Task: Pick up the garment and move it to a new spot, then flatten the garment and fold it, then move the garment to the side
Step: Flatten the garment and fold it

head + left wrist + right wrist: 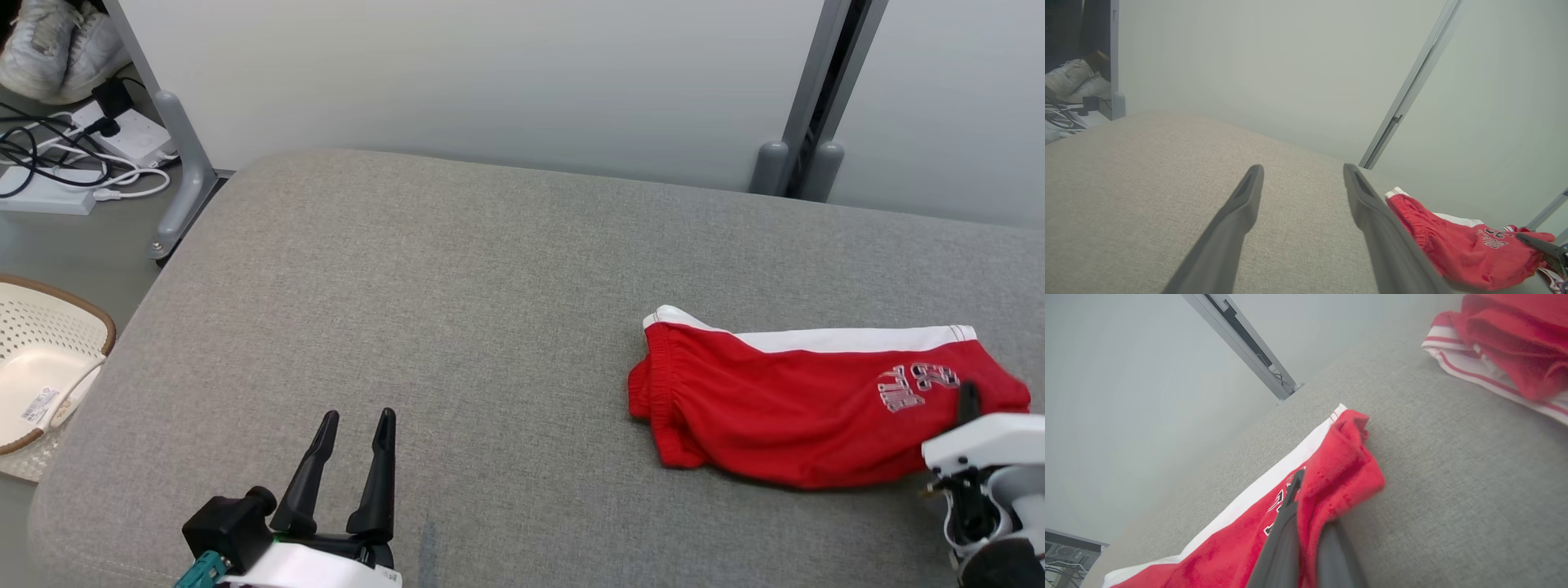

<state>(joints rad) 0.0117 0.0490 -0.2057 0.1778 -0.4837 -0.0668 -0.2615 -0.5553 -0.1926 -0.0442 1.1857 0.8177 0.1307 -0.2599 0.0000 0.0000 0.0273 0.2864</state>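
Cushion (pixel 490 286): lots of bare grey from 9 to 12 in head view, so there's room for a drop spot.

Shorts (pixel 775 400): lying at 4 o'clock on the cushion and looking folded, with the waistband toward 9 and the white stripe on the far edge.

Second red-and-white garment (pixel 1506 343): at 1 o'clock in right wrist view, near the shorts' leg end. I judge a sideways drag that way could snag it or pull it along.

Right gripper (pixel 968 400): clamped on the leg-end corner, one finger on top and red cloth bunched between the fingers. I can't tell how many layers it has. If it's only one, a lift peels the fold open. A single-corner hold also lets the rest hang and twist, or slip out.

Left gripper (pixel 357 416): fingers spread and holding nothing, at 7 o'clock, well apart from the shorts. It's too far off to catch a sag.
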